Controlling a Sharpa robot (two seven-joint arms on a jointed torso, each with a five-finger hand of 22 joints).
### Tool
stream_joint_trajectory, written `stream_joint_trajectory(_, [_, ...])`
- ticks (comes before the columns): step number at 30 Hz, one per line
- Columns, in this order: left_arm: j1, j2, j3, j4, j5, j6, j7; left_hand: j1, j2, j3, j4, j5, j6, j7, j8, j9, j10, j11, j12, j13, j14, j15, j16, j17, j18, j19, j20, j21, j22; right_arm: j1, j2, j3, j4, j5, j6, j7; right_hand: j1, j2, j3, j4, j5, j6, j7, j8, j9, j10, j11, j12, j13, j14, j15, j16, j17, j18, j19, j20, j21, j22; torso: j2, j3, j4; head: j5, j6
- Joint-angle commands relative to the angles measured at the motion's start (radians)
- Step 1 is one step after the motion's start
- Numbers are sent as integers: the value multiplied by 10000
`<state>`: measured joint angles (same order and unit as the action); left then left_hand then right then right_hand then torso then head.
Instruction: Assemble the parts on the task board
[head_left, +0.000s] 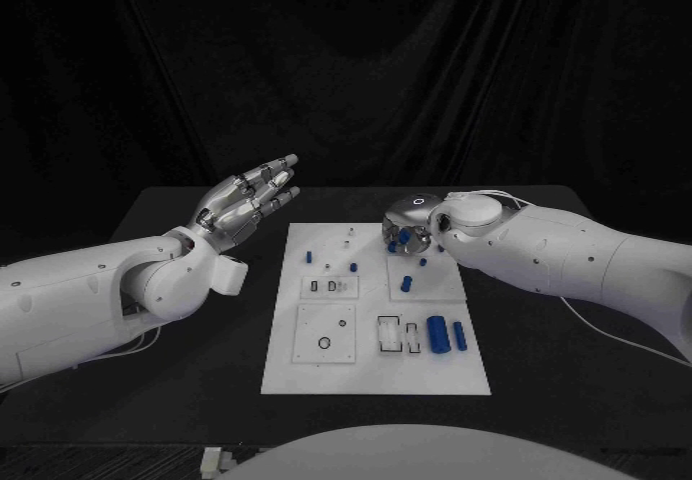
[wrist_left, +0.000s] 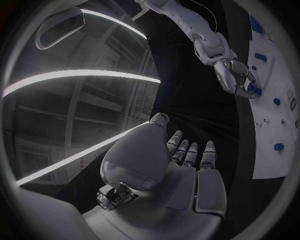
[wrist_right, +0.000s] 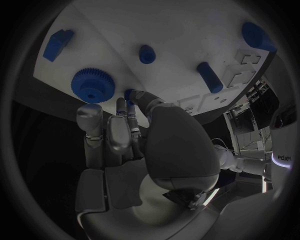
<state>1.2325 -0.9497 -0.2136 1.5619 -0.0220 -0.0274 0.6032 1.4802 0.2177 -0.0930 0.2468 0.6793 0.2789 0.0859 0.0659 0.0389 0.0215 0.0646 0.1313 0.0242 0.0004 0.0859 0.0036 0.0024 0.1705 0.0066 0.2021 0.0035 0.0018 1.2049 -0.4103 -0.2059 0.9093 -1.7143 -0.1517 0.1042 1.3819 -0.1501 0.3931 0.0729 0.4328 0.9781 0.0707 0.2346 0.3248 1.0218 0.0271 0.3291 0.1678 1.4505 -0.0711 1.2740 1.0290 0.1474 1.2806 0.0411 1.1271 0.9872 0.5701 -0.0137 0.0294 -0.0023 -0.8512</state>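
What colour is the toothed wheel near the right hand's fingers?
Blue. The toothed wheel shows best in the right wrist view, lying on the white task board.

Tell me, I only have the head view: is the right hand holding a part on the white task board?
Observer: In the right wrist view the silver right hand has fingertips at a small blue part; a firm grip I cannot confirm.
Operator: What lies beside it?
Observer: A blue toothed gear, flat on the white task board.
Operator: And the left palm?
Observer: The silver left hand holds nothing, fingers straight.
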Motion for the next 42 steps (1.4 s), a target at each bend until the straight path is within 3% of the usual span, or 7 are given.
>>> stream_joint_trajectory(1, [-12, 1, 11, 9, -3, 151, 45, 93, 14, 24, -17, 69, 59, 1, 55, 8, 13, 84, 65, 9, 15, 72, 9, -2, 99, -27, 73, -3, 12, -29, -6, 6, -16, 326, -544, 183, -13, 121, -90, -15, -49, 229, -17, 172, 189, 242, -28, 43, 24, 102, 2, 79, 97, -170, 139, -1, 136, 168, 10, 2, 7, 15, -39])
stream_joint_trajectory(9, [-13, -107, 10, 53, -3, 102, 0, 104, 44, 50, -21, 75, 72, 11, 63, 9, 18, 102, 83, 11, 16, 75, 10, -2, 99, -24, 84, -1, 14, 118, -122, 6, 186, 675, -840, 147, -25, 145, -157, -39, -68, 422, -6, 291, 363, 564, -26, 24, 30, 152, -11, 120, 175, -218, 260, -23, 303, 420, 8, -1, -1, 140, -120])
stream_joint_trajectory(17, [-3, -267, 12, 307, -2, -403, -25, 96, -12, 29, -30, 66, 149, 31, 96, 21, 35, 95, 133, 19, 15, 48, 8, -3, 103, -26, 83, -2, 13, 772, -335, 6, 732, 757, -817, -65, -51, 133, -195, -33, -133, 471, -1, 313, 423, 673, -21, -7, 23, 171, -10, 127, 192, -244, 322, -25, 392, 549, -14, -11, -20, 223, -215])
stream_joint_trajectory(22, [10, -363, 13, 453, -6, -699, 5, 80, -59, 4, -31, 61, 197, 43, 120, 27, 49, 96, 170, 24, 18, 27, 14, -1, 107, -24, 75, -1, 14, 1043, -156, 6, 700, 767, -809, -146, -60, 141, -200, -25, -180, 441, 5, 290, 447, 684, -16, -66, 3, 176, -6, 123, 192, -249, 329, -23, 403, 578, 22, -25, 17, 256, -215])
stream_joint_trajectory(28, [30, -477, 14, 599, -17, -903, 3, 66, -84, -12, -24, 57, 220, 51, 132, 30, 55, 93, 186, 26, 17, 21, 13, -2, 108, -25, 69, -2, 13, 1169, 181, 6, 380, 771, -854, -157, -59, 141, -199, -26, -181, 420, 9, 275, 454, 670, -15, -97, -8, 177, -4, 127, 204, -251, 328, -21, 404, 586, 138, -58, 140, 293, -118])
stream_joint_trajectory(31, [41, -497, 14, 633, -19, -957, 9, 61, -91, -17, -21, 56, 229, 50, 136, 31, 56, 93, 192, 26, 18, 18, 17, 0, 109, -26, 67, -3, 12, 1192, 304, 7, 224, 771, -828, -158, -61, 140, -200, -24, -183, 413, 11, 270, 455, 667, -12, -106, -10, 175, -3, 122, 198, -253, 333, -21, 413, 599, 218, -52, 159, 309, -79])
stream_joint_trajectory(42, [59, -536, 15, 669, -22, -1028, 46, 48, -107, -30, -10, 55, 248, 55, 148, 33, 63, 93, 214, 29, 20, 11, 21, 2, 110, -23, 60, 0, 15, 1171, 781, 7, -387, 771, -717, -124, -66, 115, -200, -28, -184, 320, 45, 198, 464, 659, 30, -192, -38, 177, 19, 138, 239, -265, 337, -9, 434, 650, 589, -49, 319, 258, 330])
